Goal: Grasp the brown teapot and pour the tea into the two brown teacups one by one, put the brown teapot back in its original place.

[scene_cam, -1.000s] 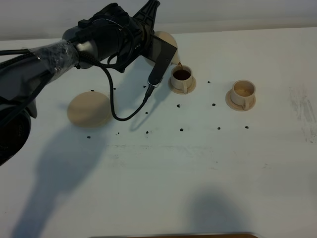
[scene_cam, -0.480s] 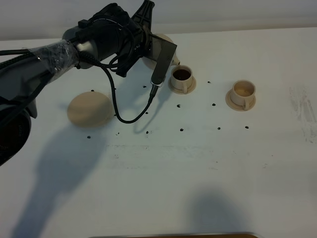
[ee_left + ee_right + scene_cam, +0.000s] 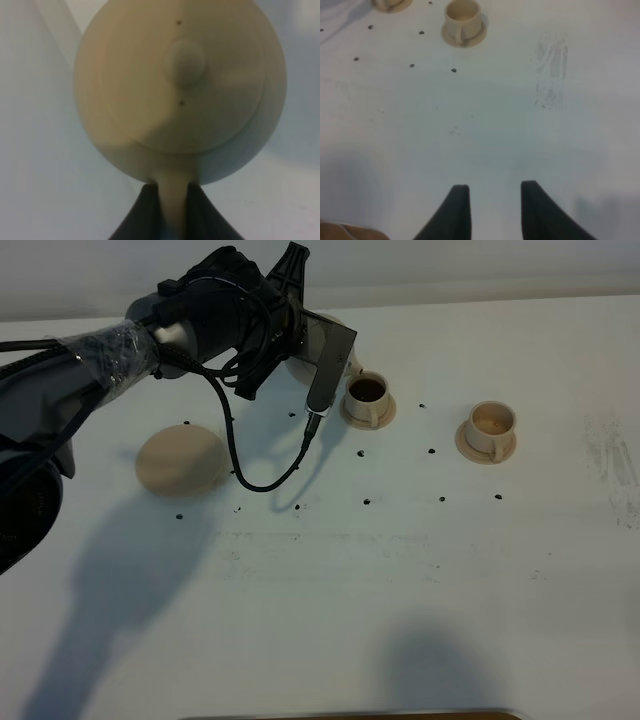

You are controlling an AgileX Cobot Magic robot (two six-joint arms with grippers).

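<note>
The brown teapot (image 3: 180, 85) fills the left wrist view from above, its lid knob up. My left gripper (image 3: 172, 215) is shut on its loop handle. In the high view the left gripper (image 3: 300, 340) holds the teapot (image 3: 352, 361) at the back of the table, mostly hidden by the arm, with its spout just left of the nearer teacup (image 3: 367, 398). That cup is on its saucer and has dark tea in it. The second teacup (image 3: 490, 428) (image 3: 463, 20) stands further right on its saucer, pale inside. The flat beige disc (image 3: 181, 460) lies bare at the left. My right gripper (image 3: 495, 200) hovers over bare table, jaws apart, holding nothing.
Small dark dots (image 3: 366, 502) mark the white tabletop (image 3: 400, 570) around the cups. The left arm's black cable (image 3: 265, 478) loops down toward the table between the disc and the filled cup. A brown strip (image 3: 350, 715) runs along the front edge.
The stream of tea into the nearer cup has stopped. The teapot has tipped back toward level and drawn slightly left of the cup. The right gripper has not moved.
</note>
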